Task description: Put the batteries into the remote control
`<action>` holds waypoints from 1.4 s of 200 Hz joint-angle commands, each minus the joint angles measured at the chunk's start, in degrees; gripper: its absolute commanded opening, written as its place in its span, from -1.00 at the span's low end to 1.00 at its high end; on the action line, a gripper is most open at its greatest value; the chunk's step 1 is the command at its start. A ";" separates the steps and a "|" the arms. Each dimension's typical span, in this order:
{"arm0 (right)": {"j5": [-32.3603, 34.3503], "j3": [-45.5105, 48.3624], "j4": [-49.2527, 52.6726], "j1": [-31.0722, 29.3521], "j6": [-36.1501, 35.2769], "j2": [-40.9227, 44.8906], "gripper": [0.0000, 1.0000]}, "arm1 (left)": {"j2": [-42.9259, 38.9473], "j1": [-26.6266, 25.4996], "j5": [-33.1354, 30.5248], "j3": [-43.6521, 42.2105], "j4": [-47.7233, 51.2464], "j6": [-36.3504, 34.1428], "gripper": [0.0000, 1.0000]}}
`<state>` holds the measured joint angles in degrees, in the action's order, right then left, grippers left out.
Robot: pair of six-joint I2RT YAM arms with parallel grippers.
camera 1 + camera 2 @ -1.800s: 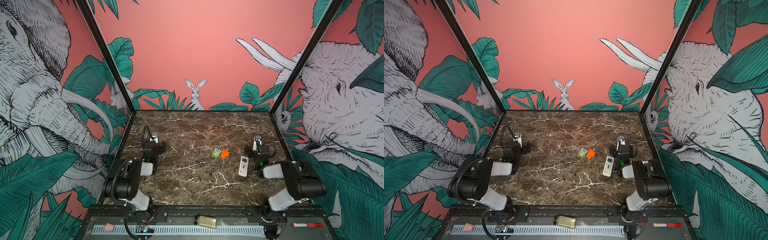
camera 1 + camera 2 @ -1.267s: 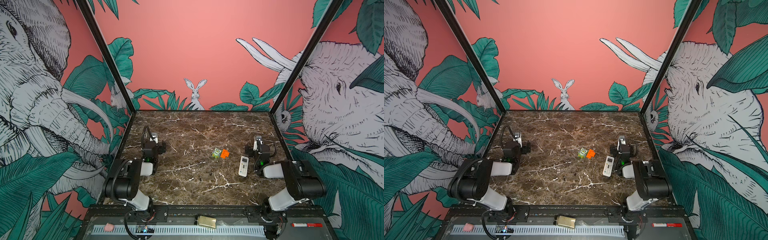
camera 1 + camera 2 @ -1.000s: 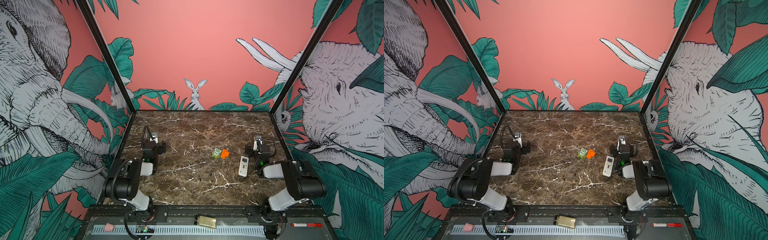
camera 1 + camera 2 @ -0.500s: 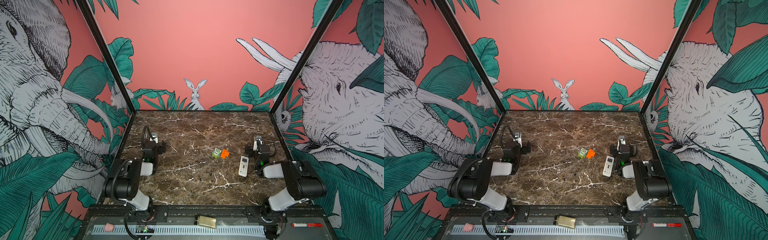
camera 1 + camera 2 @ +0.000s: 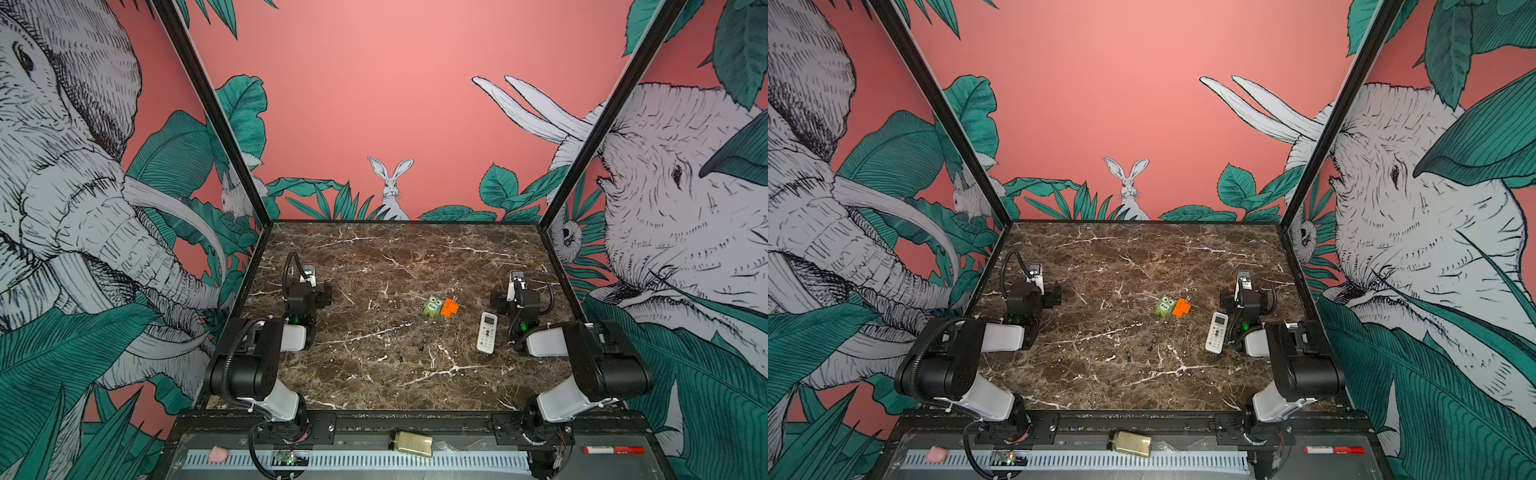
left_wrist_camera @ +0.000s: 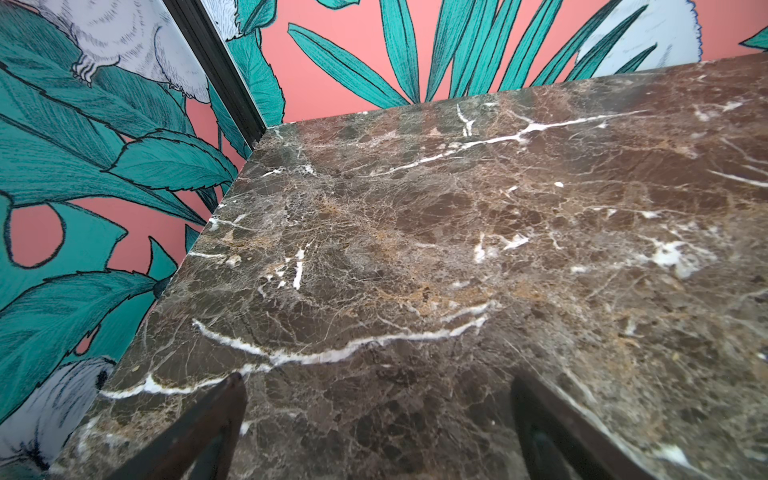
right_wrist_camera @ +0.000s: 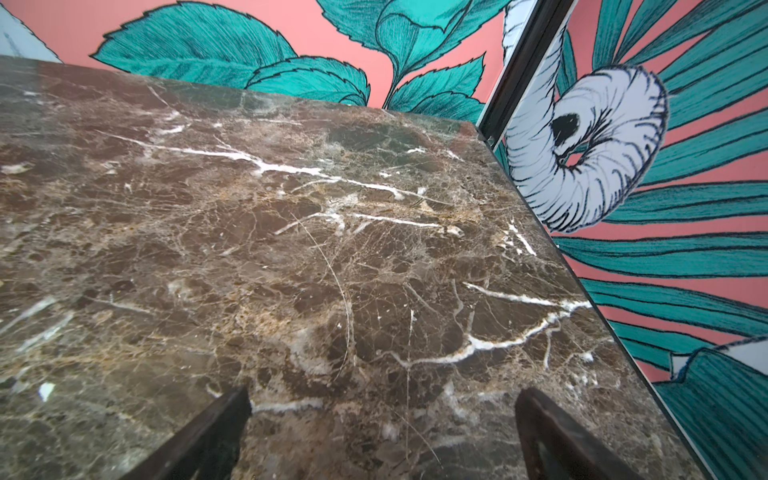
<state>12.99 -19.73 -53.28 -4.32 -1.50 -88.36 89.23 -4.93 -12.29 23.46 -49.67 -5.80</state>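
On the marble the batteries barely show; left gripper and right gripper gape empty.

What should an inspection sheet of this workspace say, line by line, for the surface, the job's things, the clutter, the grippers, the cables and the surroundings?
Surface: dark brown marble table with white veins; no spill seen.
Job's things: remote control lies buttons up near the right arm; batteries lie loose nearer the middle, apart from it.
Clutter: green owl toy beside orange brick; jar, red marker and pink lump on the front rail.
Grippers: left gripper and right gripper open, empty, over bare marble.
Cables: black hose on left arm; thin cable at right wrist.
Surroundings: pink jungle-mural walls.
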 commanded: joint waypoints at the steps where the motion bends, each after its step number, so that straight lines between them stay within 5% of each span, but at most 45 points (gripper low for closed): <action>1: -0.44 0.59 -1.81 -0.12 0.03 4.33 0.98 | -1.67 0.38 1.28 0.18 0.10 -0.27 0.99; 44: 0.14 -2.10 12.38 -1.46 -0.37 15.62 0.98 | -10.02 0.35 2.40 2.77 13.53 0.39 0.99; 88: 3.00 -8.47 32.47 -3.95 6.53 23.86 0.98 | -19.84 -0.81 3.42 4.27 24.78 2.84 0.99; 110: 1.63 -11.84 40.90 -5.52 9.35 25.90 0.98 | -23.10 -2.69 -0.22 7.49 34.70 8.04 0.99; 153: -3.22 -14.83 50.32 -9.66 11.87 28.53 0.98 | -26.85 -6.97 2.25 11.22 46.05 13.33 0.99; 206: -9.53 -17.51 58.49 -14.86 13.07 28.06 0.98 | -26.33 -10.53 11.64 17.82 60.15 18.79 0.99; 280: -12.22 -19.25 66.49 -21.41 14.75 27.23 0.98 | -23.37 -21.07 16.87 21.58 63.86 20.37 0.99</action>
<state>1.80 -37.47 9.67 -24.60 11.81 -61.17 65.10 -23.55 2.15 42.78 11.49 12.75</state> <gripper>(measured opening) 0.989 0.995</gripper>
